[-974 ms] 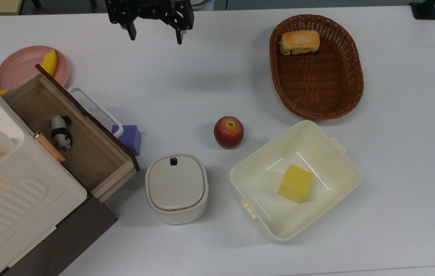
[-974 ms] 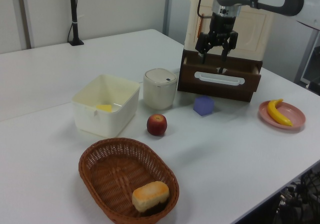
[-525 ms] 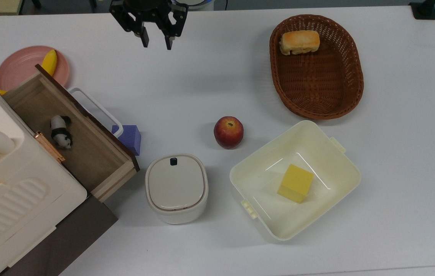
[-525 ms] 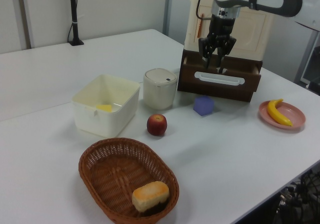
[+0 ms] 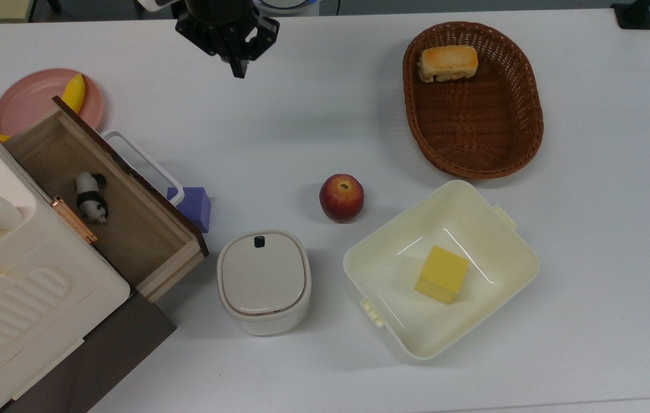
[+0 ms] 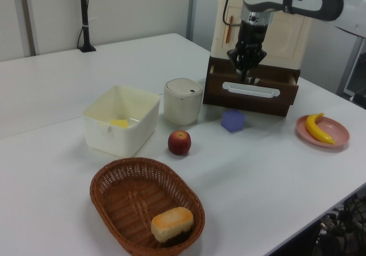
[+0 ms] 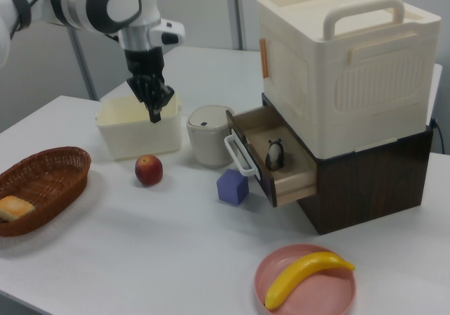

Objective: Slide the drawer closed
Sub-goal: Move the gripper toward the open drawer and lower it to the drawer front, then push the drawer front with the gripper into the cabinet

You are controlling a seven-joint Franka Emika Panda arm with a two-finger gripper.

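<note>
Top view shows you the light-wood drawer (image 5: 130, 226) with its dark brown front panel and white loop handle (image 5: 141, 158) pulled out from the dark cabinet under the cream ribbed appliance (image 5: 10, 287). A small panda figure (image 5: 91, 198) lies inside the drawer. A purple block (image 5: 194, 206) sits just beside the drawer's handle, and a grey lidded pot (image 5: 263, 281) stands near the drawer's front corner. Your black two-finger gripper (image 5: 238, 70) hangs well apart from the drawer, fingers pressed together, holding nothing.
</note>
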